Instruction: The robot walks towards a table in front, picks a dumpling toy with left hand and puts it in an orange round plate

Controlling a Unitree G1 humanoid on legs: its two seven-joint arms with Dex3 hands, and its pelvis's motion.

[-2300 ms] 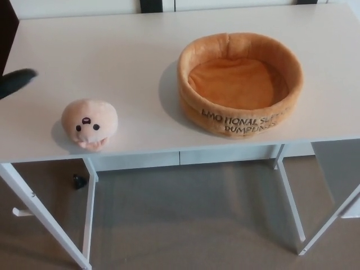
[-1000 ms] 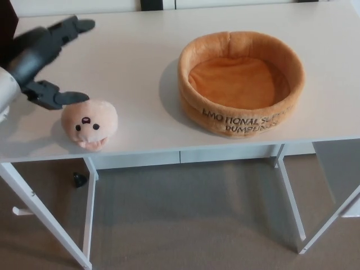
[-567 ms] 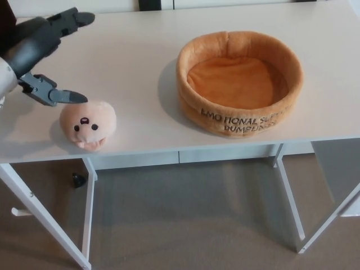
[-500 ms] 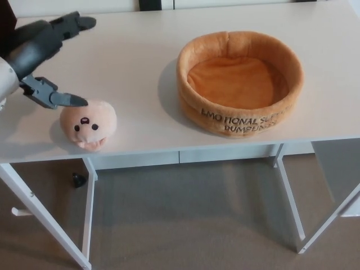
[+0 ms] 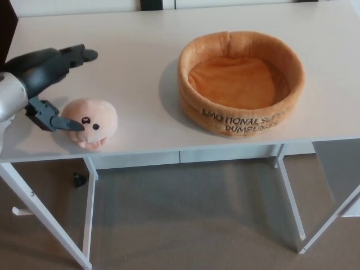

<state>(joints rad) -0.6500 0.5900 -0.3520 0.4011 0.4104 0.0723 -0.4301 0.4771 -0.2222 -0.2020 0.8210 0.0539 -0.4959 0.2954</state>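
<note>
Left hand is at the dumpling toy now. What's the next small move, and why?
Probably bring the open left hand lower and further in, to get the dumpling toy between thumb and fingers: the thumb tip already overlaps the toy's left side, the upper fingers are spread open beyond it, and the toy lies ungrasped on the table.

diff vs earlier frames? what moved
The left hand came in from the left and dropped down towards the dumpling toy, thumb now across its front, fingers open above it; not gripped yet. The toy, orange plate and table stayed put.
</note>
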